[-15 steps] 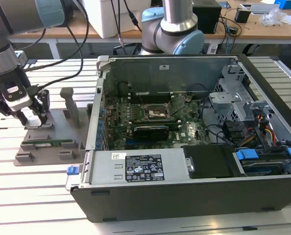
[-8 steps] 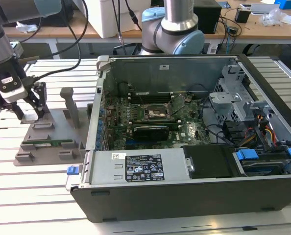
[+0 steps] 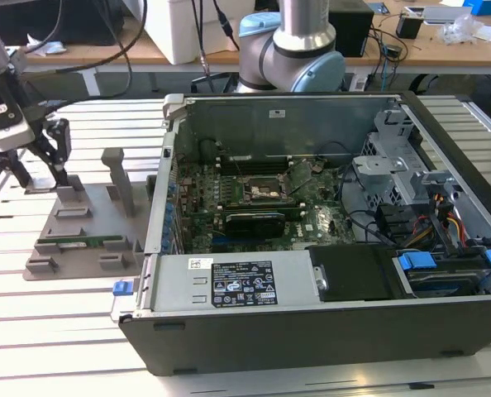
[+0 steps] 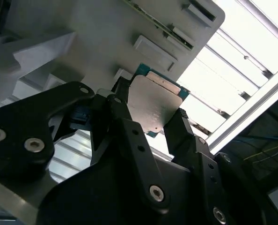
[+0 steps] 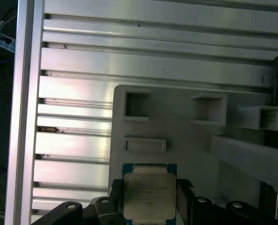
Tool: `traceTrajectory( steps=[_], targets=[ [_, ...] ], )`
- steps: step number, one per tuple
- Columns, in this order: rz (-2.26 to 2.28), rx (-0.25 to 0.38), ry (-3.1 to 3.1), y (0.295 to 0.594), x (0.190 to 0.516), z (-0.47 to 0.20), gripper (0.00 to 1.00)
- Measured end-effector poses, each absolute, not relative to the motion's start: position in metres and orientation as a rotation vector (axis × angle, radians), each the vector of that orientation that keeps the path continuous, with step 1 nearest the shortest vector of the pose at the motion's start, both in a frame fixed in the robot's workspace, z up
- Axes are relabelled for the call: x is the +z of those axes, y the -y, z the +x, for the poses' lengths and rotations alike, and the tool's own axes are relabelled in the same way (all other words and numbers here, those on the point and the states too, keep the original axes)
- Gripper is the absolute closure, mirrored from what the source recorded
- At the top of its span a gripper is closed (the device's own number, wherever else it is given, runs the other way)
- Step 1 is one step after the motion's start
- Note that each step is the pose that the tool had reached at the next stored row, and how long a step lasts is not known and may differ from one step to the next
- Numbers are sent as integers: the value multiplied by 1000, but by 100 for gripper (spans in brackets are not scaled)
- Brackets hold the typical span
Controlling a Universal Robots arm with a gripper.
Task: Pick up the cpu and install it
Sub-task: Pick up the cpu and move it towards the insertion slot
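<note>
The cpu (image 4: 153,101), a flat square chip with a silver top and green rim, lies between my two black fingers (image 4: 122,117) in both wrist views. My gripper (image 4: 150,117) is shut on the cpu (image 5: 148,194), one finger against each of two opposite edges, right at the grey fixture tray (image 5: 176,136). In the exterior view my gripper (image 3: 40,169) stands low over the far corner of that tray (image 3: 97,207) at the exterior view's left. The open computer case (image 3: 328,149) shows its motherboard socket (image 3: 266,192) in the middle.
A green memory stick (image 3: 80,241) lies in the tray's front slot, and grey upright posts (image 3: 117,178) rise from the tray. The arm's base (image 3: 299,50) stands behind the case. The slatted metal table (image 3: 55,331) carries everything.
</note>
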State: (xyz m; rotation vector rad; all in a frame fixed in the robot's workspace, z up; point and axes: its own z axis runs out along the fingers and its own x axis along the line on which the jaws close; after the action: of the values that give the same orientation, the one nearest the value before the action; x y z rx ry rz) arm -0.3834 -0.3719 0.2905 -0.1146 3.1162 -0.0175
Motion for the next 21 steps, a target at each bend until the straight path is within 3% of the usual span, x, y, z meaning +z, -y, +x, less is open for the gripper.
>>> traceTrajectory(
  steps=[14, 21],
  targets=[
    [-115, -18, -3116, 372, 380, -383, 45],
    [-115, -15, -3116, 372, 391, -383, 45]
  ],
)
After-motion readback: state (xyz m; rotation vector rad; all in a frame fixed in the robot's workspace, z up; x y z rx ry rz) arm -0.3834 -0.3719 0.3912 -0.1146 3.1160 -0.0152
